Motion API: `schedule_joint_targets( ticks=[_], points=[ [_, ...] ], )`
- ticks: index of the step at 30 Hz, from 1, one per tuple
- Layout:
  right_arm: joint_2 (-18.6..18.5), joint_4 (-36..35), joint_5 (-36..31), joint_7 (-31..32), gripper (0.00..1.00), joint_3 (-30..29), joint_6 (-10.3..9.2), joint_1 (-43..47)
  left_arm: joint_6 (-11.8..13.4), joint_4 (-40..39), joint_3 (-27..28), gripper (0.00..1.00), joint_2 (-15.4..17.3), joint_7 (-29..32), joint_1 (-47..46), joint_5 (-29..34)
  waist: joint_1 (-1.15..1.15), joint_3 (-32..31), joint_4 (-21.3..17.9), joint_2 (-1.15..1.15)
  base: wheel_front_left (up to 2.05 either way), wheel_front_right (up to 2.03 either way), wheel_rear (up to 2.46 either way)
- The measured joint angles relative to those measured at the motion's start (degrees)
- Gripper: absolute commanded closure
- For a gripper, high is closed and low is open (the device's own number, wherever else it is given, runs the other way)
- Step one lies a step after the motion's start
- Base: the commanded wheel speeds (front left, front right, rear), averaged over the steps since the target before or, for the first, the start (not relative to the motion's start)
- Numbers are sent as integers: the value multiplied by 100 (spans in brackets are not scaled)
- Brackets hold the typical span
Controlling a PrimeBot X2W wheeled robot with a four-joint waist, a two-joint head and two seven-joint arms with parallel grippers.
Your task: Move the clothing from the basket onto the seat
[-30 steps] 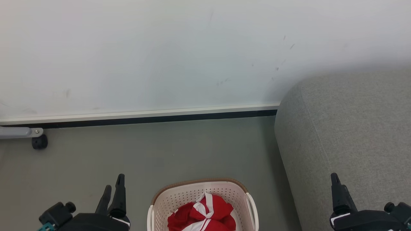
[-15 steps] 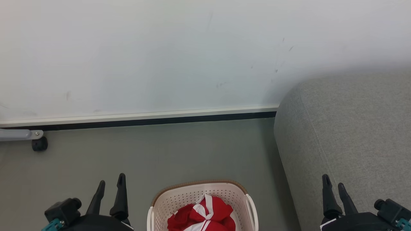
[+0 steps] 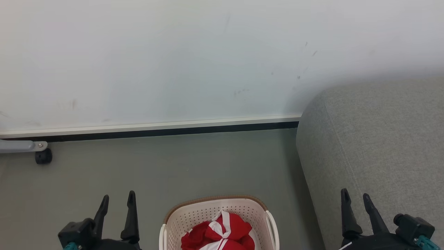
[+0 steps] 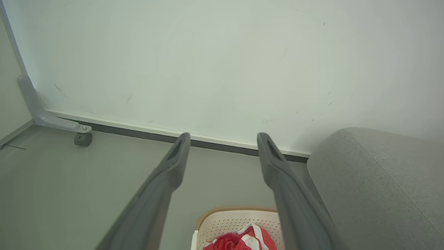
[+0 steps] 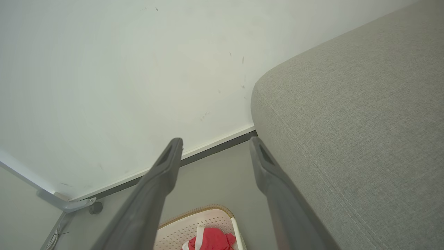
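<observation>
Red clothing (image 3: 218, 233) with white trim lies bunched inside the cream perforated basket (image 3: 203, 211) with a brown rim, low in the middle of the head view. The clothing (image 4: 242, 239) and basket (image 4: 222, 224) also sit at the bottom of the left wrist view, and the clothing (image 5: 210, 239) in the basket (image 5: 180, 229) shows in the right wrist view. The grey seat (image 3: 381, 146) fills the right side. My left gripper (image 3: 117, 198) hangs open left of the basket. My right gripper (image 3: 354, 196) is open over the seat's front edge. Both are empty.
A pale wall with a white and black skirting (image 3: 156, 127) runs behind the grey floor. A grey metal leg with a black caster (image 3: 43, 156) stands at the far left by the wall. Bare floor lies between the basket and the wall.
Both grippers have turned about their wrists, so each pair of fingers now stands side by side. The right gripper shifted a little left. The clothing and basket have not moved.
</observation>
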Motion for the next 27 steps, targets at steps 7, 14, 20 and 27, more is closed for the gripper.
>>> schedule_joint_targets(
  ticks=[7, 14, 20, 27],
  points=[
    [-44, -91, -549, -146, 0, 143, -93, 7, 101, -45, -49, 0, -10, -164, 34, 556, 0, -11, -1, 0, 0, 0, 0],
    [-86, -146, -1123, -283, 0, 256, -153, 32, 194, -64, -91, 0, -19, -309, 131, 1118, 0, -16, -2, 0, 0, 0, 0],
    [-125, -190, -1555, -411, 0, 353, -232, 83, 270, -65, -118, 0, -19, -423, 136, 1566, 0, -24, -2, 0, 0, 0, 0],
    [-140, -231, -2004, -512, 0, 426, -294, 133, 352, -59, -144, 0, -22, -539, 150, 2008, 0, -27, -1, 0, 0, 0, 0]
  ],
)
